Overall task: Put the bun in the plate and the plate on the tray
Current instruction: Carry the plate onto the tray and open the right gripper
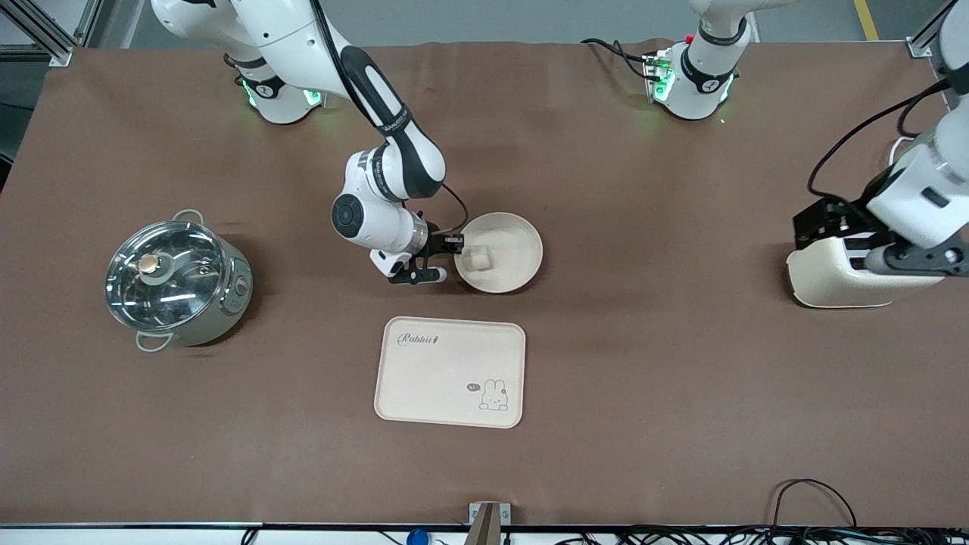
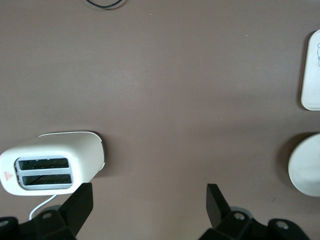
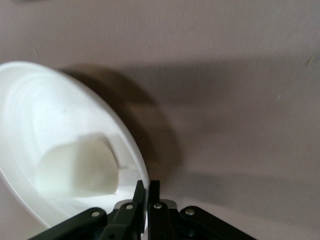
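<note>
The round cream plate [image 1: 509,246] sits near the table's middle, farther from the front camera than the tray [image 1: 450,371]. The small pale bun [image 1: 479,260] lies in the plate, near the rim by the gripper. My right gripper [image 1: 455,260] is shut on the plate's rim at the edge toward the right arm's end. In the right wrist view the fingers [image 3: 147,184] pinch the rim, with the bun [image 3: 77,167] in the plate [image 3: 45,115], which casts a wide shadow. My left gripper [image 1: 821,227] moves open and empty over the toaster's edge, as the left wrist view [image 2: 148,197] shows.
A white toaster [image 1: 833,280] stands at the left arm's end of the table. A steel pot with a glass lid [image 1: 176,280] stands at the right arm's end. The left wrist view also shows the toaster [image 2: 55,162], the plate's edge [image 2: 306,165] and the tray's corner [image 2: 312,75].
</note>
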`<action>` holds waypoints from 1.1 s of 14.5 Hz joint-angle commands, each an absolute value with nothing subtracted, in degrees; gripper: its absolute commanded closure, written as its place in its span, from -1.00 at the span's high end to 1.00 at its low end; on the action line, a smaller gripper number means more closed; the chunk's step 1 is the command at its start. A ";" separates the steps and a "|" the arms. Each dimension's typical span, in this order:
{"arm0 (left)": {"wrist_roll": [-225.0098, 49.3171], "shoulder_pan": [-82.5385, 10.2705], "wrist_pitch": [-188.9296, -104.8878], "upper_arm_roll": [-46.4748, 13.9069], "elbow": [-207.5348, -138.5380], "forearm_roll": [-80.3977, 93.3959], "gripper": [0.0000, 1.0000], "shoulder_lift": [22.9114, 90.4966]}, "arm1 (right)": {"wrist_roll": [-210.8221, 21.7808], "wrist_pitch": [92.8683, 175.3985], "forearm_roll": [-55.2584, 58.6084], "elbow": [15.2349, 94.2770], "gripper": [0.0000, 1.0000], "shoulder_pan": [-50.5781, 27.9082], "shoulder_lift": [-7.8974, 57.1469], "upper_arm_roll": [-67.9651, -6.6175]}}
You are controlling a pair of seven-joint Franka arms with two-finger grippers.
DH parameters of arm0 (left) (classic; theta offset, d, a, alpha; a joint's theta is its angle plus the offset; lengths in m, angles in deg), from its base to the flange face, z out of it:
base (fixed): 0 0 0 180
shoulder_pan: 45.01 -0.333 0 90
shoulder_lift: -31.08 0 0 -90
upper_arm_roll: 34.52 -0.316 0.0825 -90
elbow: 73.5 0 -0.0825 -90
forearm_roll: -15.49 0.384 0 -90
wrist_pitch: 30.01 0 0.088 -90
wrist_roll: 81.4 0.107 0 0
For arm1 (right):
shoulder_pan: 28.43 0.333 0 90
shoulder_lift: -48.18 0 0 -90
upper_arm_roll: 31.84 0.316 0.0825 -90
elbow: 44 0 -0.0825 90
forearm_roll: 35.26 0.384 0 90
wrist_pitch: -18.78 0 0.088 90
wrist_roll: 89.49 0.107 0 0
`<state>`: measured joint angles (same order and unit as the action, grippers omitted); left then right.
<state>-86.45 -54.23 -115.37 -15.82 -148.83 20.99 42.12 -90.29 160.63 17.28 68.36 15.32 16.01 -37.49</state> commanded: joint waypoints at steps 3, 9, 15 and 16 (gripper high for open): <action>-81.14 -49.67 -115.09 -25.29 -161.28 16.11 1.00 30.22 | -91.77 159.93 18.18 65.70 -0.99 7.44 18.56 -37.64; -80.69 -48.52 -115.00 -25.12 -161.13 16.81 1.00 31.08 | -91.25 153.54 12.30 44.72 -0.99 -1.70 6.89 -37.64; -80.69 -48.79 -115.35 -25.21 -159.46 16.72 1.00 32.49 | -90.98 147.28 8.69 34.93 -0.99 -2.94 -2.62 -37.56; -80.69 -48.79 -115.35 -25.21 -159.11 16.63 1.00 32.92 | -90.90 146.58 8.69 34.75 -0.99 -2.86 -2.97 -37.47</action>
<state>-81.43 -48.73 -115.27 -25.13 -160.59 16.86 31.83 -91.40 148.22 9.48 37.50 -2.75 -1.40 -37.99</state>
